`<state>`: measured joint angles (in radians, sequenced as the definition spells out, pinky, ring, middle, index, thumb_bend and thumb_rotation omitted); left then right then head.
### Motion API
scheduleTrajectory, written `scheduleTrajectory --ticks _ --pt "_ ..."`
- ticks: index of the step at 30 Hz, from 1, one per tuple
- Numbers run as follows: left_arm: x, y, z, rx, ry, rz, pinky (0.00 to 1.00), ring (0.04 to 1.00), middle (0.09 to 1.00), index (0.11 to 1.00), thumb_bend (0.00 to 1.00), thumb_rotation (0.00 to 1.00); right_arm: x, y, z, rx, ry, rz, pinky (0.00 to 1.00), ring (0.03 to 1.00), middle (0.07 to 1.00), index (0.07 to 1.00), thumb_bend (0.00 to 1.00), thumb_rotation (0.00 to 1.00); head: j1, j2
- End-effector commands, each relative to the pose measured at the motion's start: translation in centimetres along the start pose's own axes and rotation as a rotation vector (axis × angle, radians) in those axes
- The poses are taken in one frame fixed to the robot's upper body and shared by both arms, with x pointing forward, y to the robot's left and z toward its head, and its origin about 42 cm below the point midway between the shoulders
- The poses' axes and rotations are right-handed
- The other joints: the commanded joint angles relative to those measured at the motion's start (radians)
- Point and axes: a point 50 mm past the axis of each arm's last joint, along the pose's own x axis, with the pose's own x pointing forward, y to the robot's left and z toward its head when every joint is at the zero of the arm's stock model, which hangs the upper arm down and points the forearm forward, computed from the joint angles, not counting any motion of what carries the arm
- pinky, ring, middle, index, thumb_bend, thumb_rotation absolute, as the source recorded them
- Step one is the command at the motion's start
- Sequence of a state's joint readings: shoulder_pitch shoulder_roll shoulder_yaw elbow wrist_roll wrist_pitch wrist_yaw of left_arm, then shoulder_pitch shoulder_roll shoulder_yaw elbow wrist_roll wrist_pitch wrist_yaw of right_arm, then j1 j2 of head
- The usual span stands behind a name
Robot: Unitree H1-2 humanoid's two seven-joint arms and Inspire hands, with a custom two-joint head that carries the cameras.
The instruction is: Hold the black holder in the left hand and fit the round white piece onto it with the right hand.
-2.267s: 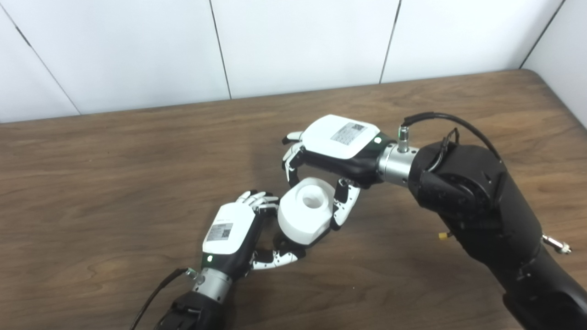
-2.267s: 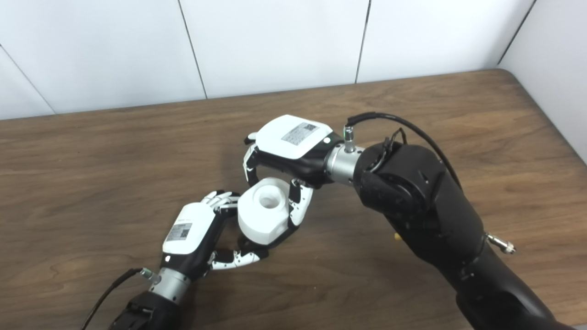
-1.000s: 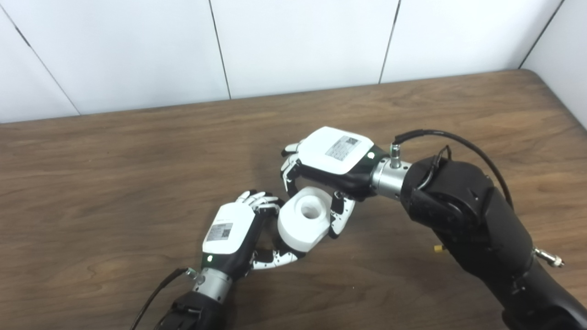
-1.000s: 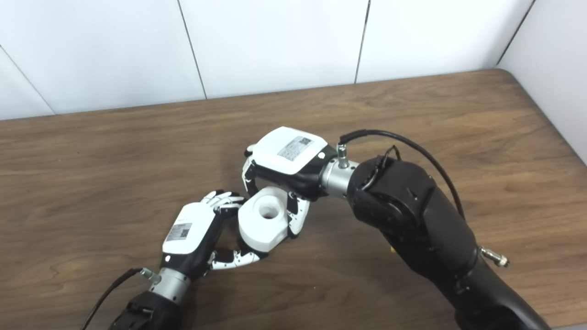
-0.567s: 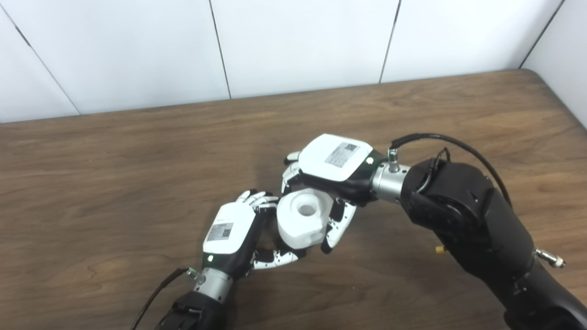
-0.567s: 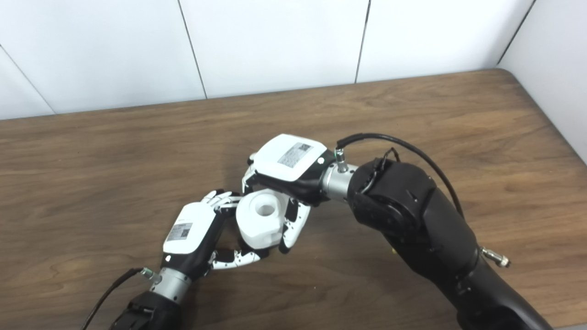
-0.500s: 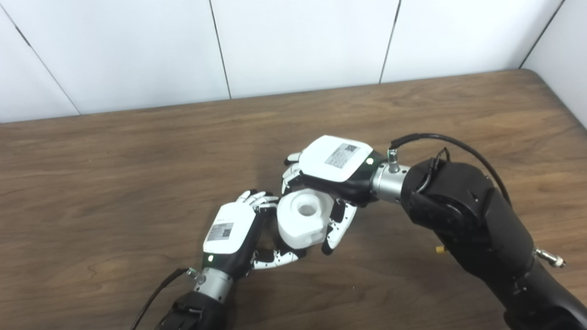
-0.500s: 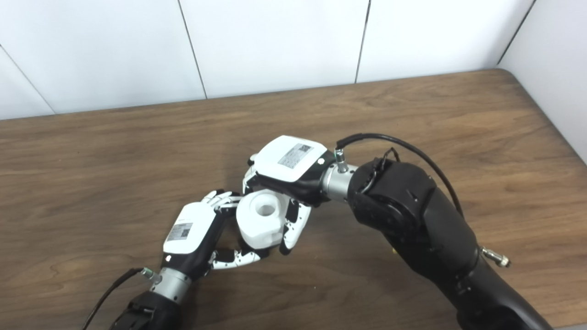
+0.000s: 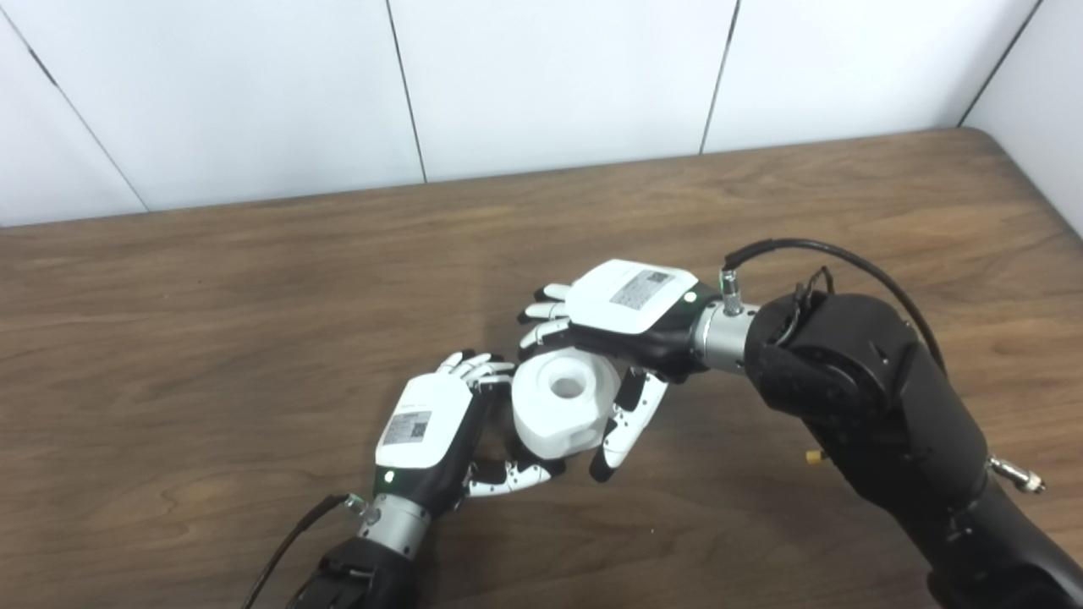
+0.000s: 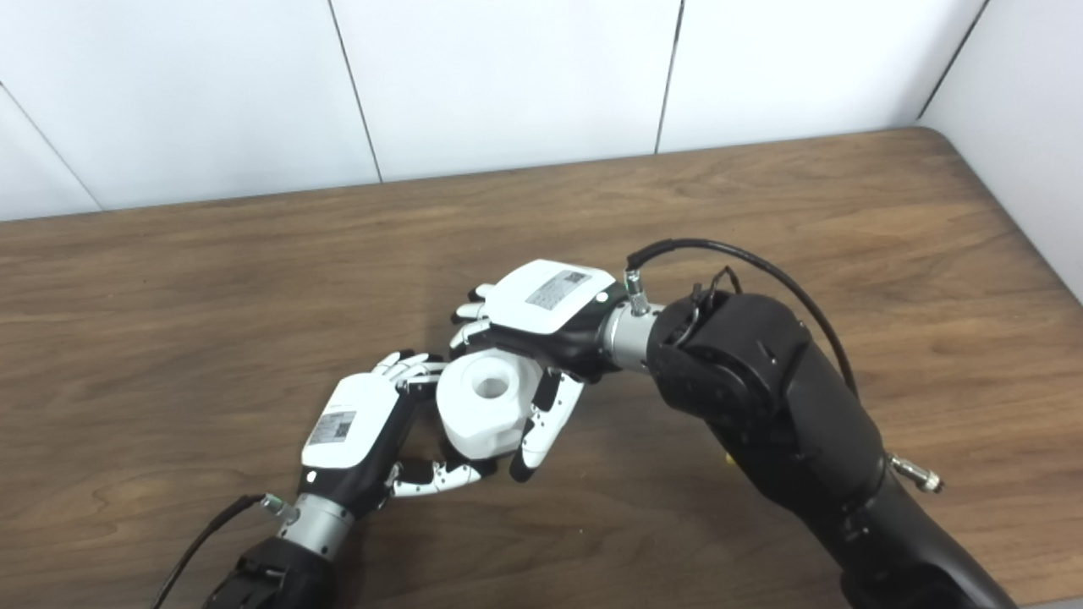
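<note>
right hand [image 9: 622, 317]: fingers spread, loose over the white piece's 1 o'clock edge, we see no firm pinch
left hand [image 9: 427, 440]: curled on something dark under the piece, presumably the black holder, mostly hidden
white piece [image 9: 560, 404]: sits on it; looks rigid, smooth, maybe slippery; we'd grip opposite side walls

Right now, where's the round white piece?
In the left eye view the round white piece sits just below centre, between both hands: left hand on its left, right hand above it, over the wooden table.
</note>
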<state>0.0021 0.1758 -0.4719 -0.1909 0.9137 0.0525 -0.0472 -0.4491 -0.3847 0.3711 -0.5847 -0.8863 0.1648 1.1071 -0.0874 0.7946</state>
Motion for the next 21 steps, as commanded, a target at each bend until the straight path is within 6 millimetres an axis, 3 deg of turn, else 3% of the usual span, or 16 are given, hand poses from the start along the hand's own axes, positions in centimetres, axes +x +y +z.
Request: scheduleTrajectory --ticks 1,13,21 --pt "-0.1 -1.0 0.0 0.012 0.004 -0.058 0.92 0.841 0.762 0.485 0.52 0.06 -0.5 -2.0 0.0 -0.025 0.015 -0.061 0.98 1.0 0.997 0.894 1.0 0.58 -0.001 0.001" --pt "0.1 -1.2 -0.2 0.015 -0.002 -0.06 0.91 0.841 0.761 0.484 0.52 0.06 -1.8 -2.8 -0.9 0.062 0.056 -0.068 1.0 1.0 1.0 0.946 1.0 0.55 -0.008 -0.009" --pt "0.1 -1.2 -0.4 0.023 -0.01 -0.057 0.91 0.84 0.762 0.485 0.52 0.06 -3.8 -2.4 -2.8 0.244 0.096 -0.037 1.0 1.0 1.0 0.968 1.0 0.65 -0.012 -0.01"
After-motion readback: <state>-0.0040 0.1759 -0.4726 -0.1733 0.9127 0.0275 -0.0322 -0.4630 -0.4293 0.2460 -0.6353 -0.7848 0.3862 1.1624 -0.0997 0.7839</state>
